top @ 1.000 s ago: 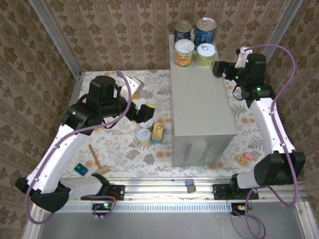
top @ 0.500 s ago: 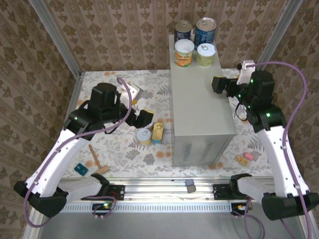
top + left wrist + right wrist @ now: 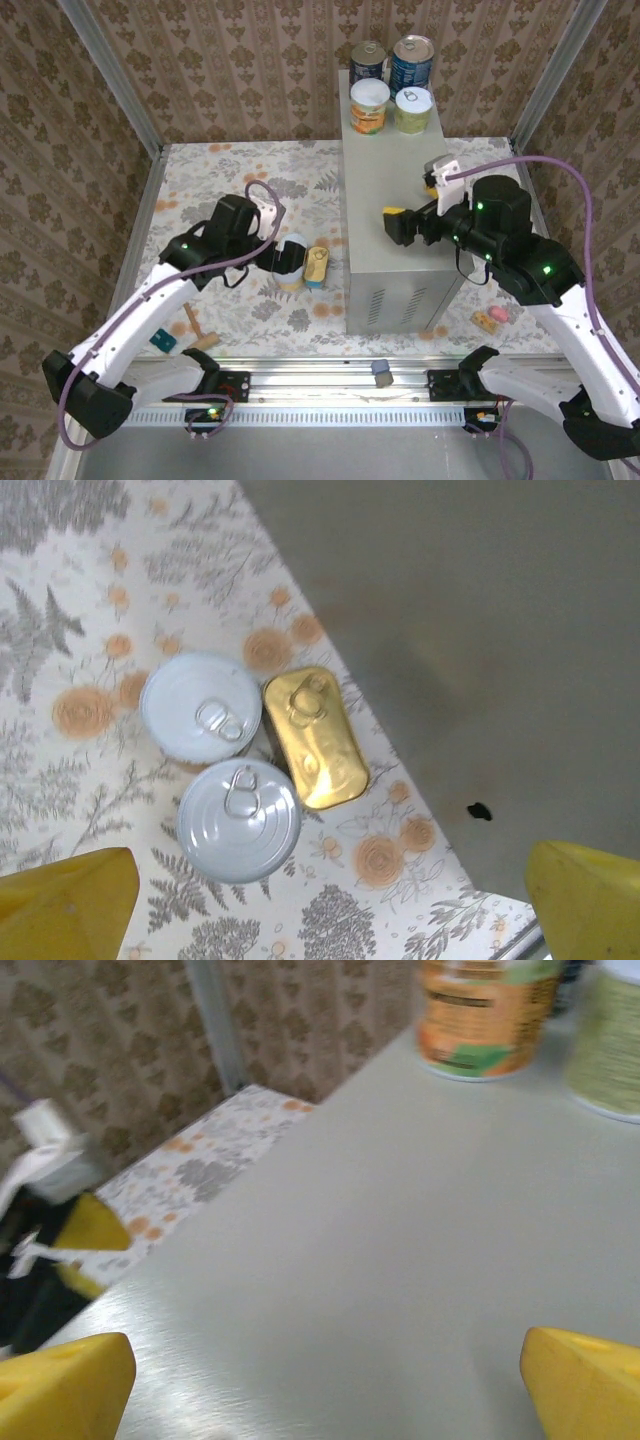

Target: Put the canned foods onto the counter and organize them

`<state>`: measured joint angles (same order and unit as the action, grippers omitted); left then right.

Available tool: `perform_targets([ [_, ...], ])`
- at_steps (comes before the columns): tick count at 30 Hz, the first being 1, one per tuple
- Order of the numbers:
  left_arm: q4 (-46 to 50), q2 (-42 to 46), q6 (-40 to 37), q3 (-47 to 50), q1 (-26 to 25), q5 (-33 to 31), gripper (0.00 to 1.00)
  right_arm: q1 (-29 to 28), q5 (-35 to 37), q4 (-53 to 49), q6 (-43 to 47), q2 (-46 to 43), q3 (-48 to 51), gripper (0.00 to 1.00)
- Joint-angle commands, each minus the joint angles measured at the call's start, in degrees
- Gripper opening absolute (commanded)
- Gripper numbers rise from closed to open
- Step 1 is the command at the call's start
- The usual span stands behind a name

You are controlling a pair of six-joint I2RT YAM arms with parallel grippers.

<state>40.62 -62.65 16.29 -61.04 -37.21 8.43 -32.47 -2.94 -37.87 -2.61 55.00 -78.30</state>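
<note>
The right gripper has moved from the right edge of the counter to above its middle. The left gripper has come lower, over two pale-lidded cans and a gold tin at centre frame, on the table beside the counter. Both jaws are spread. Four cans stand at the upper end of the counter.

The grey worktop is brushed metal, matt with a soft sheen and a fine grain. The floral covering looks like printed cloth, flat and without gloss. The upper round tin and the lower round tin have pale, smooth metal lids. The oblong tin has a glossy gold top that catches the light. The fingers of the left end effector are matt yellow, plastic by the look. The small mallet is bare wood.
</note>
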Motion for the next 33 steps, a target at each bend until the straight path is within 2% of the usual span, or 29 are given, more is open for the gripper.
perform_targets([
  [1, -0.8, -2.1, 5.2, 2.9, -0.4, -3.0, 1.00, -5.0, 2.0, -2.3, 2.8, 1.3, -3.3, 1.00],
  [9, -3.1, -9.2, 8.1, 7.9, -0.8, -6.5, 1.00, -17.7, 4.0, -3.8, 5.9, 7.2, -7.6, 1.00],
  [17, -5.7, -16.5, 9.4, 8.4, -1.8, -11.5, 1.00, -26.2, 4.2, -7.7, 8.5, 12.8, -11.9, 1.00],
  [25, -8.1, -21.1, 9.4, 7.5, -2.3, -12.7, 1.00, -29.5, 2.4, -12.7, 9.7, 14.8, -14.3, 1.00],
  [33, -8.6, -24.0, 9.5, 6.8, -2.5, -13.3, 0.95, -31.0, 2.6, -17.6, 10.7, 16.3, -15.4, 1.00],
])
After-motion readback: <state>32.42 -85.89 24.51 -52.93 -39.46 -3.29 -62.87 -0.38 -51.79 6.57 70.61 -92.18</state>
